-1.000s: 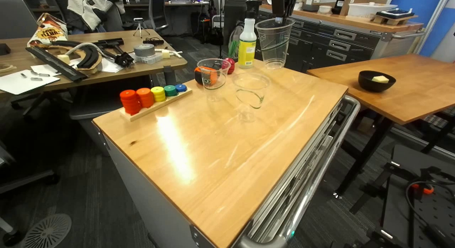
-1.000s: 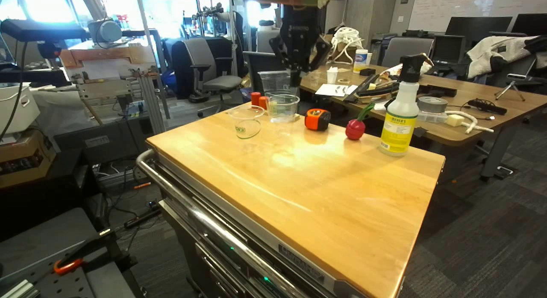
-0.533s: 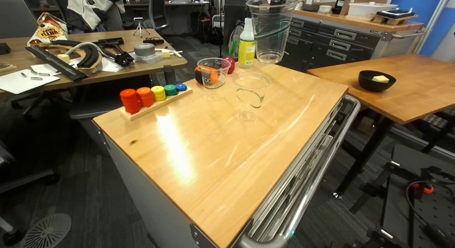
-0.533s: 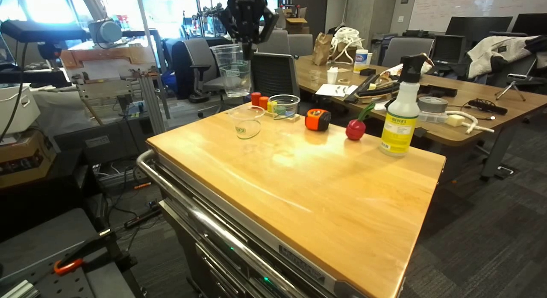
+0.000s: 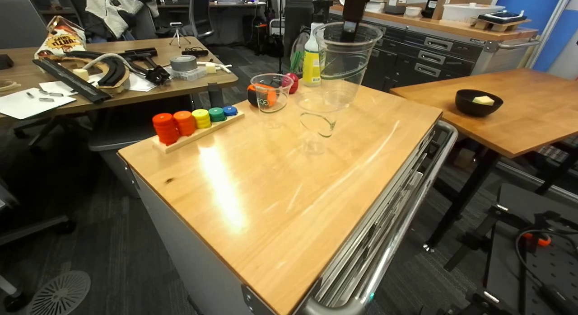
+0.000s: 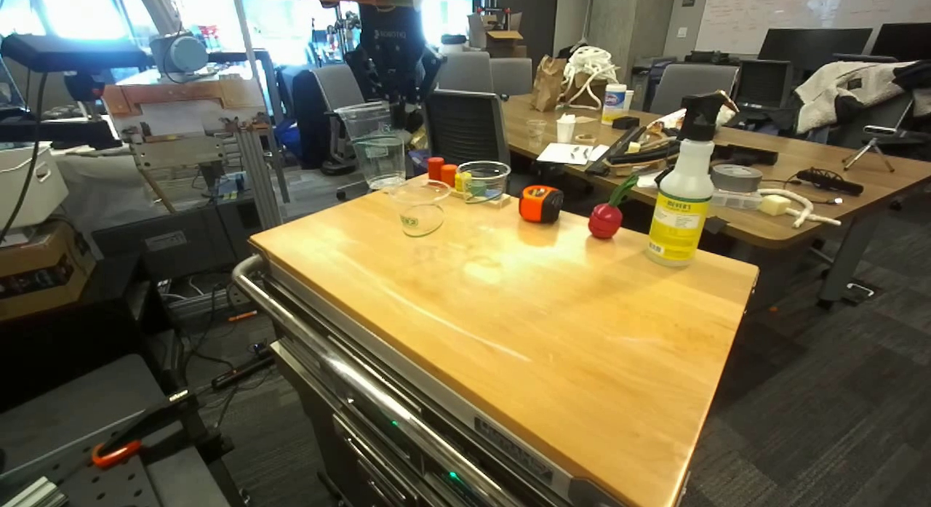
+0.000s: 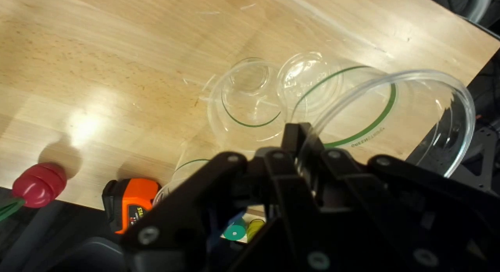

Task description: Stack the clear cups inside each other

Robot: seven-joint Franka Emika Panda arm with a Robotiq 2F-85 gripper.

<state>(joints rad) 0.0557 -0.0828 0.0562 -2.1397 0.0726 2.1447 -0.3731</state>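
Wrist view: note clear cup clenched at rim in jaws over the bench, apparently leaving base free for nesting. Align next above standing cup, well inside the bench edges.

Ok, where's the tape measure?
In an exterior view, the orange tape measure sits just right of centre, between a clear cup and the red toy radish.
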